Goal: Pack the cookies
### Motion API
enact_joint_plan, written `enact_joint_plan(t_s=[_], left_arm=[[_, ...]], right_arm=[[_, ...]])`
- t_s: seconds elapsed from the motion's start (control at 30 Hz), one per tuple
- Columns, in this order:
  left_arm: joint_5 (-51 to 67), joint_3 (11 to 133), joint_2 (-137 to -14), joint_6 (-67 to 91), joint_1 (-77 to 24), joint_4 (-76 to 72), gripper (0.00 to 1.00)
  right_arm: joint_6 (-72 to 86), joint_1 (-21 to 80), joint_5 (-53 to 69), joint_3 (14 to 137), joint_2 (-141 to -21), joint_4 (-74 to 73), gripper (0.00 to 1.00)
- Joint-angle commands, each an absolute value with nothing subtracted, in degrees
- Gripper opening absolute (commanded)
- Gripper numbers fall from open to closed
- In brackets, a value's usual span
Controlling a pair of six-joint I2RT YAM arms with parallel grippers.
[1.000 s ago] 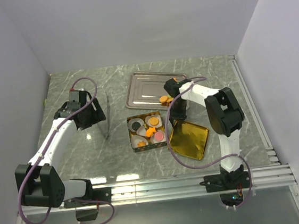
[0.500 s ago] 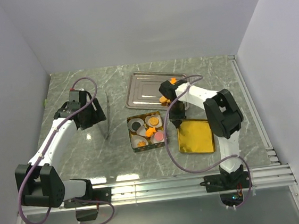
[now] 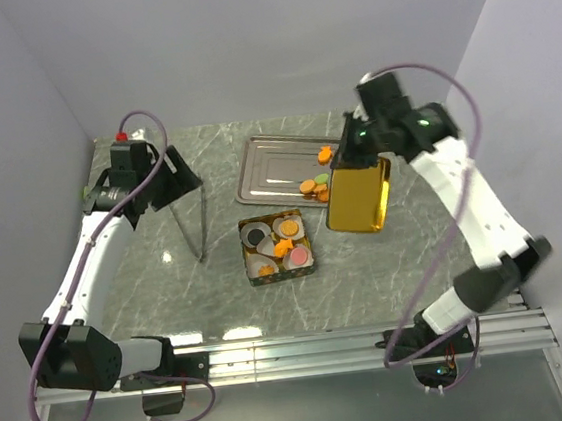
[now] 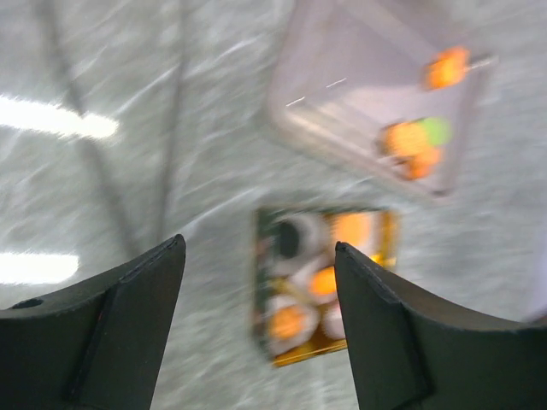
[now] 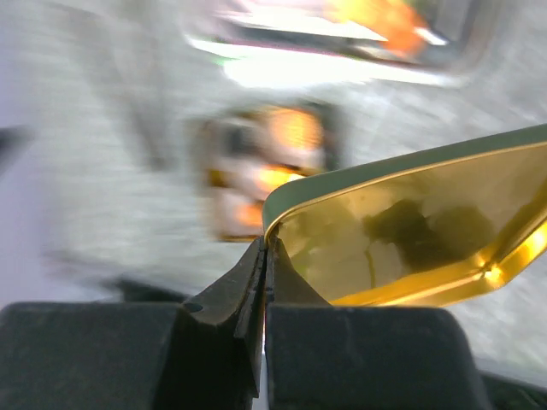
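So, R gripper is pinched on the gold lid edge, holding it up just right of the tin. L gripper hangs spread and empty, well left of the tin. Some cookies sit on the tray behind the tin, so imo those go in b4 closing.

The left arm stretches forward and up, left jaws spread wide and empty. The right arm arches high, right jaws pinched on the rim of a gold rectangular metal lid.
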State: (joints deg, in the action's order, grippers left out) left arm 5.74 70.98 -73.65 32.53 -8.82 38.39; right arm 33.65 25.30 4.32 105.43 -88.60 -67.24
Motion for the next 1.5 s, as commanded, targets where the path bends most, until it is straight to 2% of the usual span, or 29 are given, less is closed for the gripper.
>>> enact_joint_plan(t_s=[0.0, 0.07, 0.1, 0.17, 0.2, 0.27, 0.3, 0.4, 0.5, 0.67, 0.87, 1.17, 1.33, 1.47], left_arm=[[14.7, 73.3, -72.7, 40.0, -8.9, 29.6, 0.77], [19.3, 71.0, -71.9, 45.9, -8.8, 23.7, 0.79], [24.2, 70.3, -71.9, 47.7, -8.8, 17.2, 0.80], [30.1, 68.7, -72.3, 52.8, -8.8, 10.8, 0.80], [32.4, 68.1, -72.3, 54.6, -8.8, 4.5, 0.80], [37.5, 65.7, -72.8, 60.7, -8.8, -3.4, 0.80], [39.0, 64.4, -72.9, 62.8, -8.8, -11.3, 0.81], [44.5, 59.6, -75.1, 71.9, -8.7, -24.0, 0.81], [48.7, 56.4, -78.1, 79.3, -8.7, -36.7, 0.80], [51.3, 52.9, -81.1, 91.3, -8.9, -55.2, 0.80], [50.6, 52.6, -81.4, 95.3, -10.0, -59.7, 0.81], [51.2, 53.3, -83.4, 105.1, -11.9, -76.1, 0.81], [52.9, 54.6, -83.8, 105.0, -14.1, -75.9, 0.80], [53.4, 54.8, -81.7, 97.8, -14.9, -65.8, 0.77]], right_arm=[[36.5, 20.0, 21.8, 105.1, -81.1, -54.4, 0.00], [40.4, 17.2, 32.7, 100.7, -76.7, -45.0, 0.00], [46.3, 14.7, 36.4, 95.8, -75.2, -34.1, 0.00], [54.4, 12.6, 46.1, 90.1, -72.1, -21.6, 0.00], [64.2, 12.0, 49.4, 84.6, -71.4, -6.7, 0.00], [79.3, 11.2, 55.6, 80.3, -71.5, 8.0, 0.00], [83.7, 11.1, 56.6, 77.7, -72.0, 20.8, 0.00], [98.1, 11.1, 59.0, 75.6, -74.0, 41.1, 0.00], [107.4, 11.3, 60.5, 77.2, -76.2, 53.9, 0.00], [116.9, 13.1, 60.6, 79.1, -79.4, 66.8, 0.00], [124.9, 15.3, 57.0, 80.2, -83.3, 77.9, 0.00], [128.0, 18.0, 54.9, 82.1, -88.3, 83.0, 0.00], [128.9, 19.2, 53.4, 84.2, -91.0, 84.2, 0.00], [130.2, 19.6, 52.8, 85.2, -92.0, 85.8, 0.00]])
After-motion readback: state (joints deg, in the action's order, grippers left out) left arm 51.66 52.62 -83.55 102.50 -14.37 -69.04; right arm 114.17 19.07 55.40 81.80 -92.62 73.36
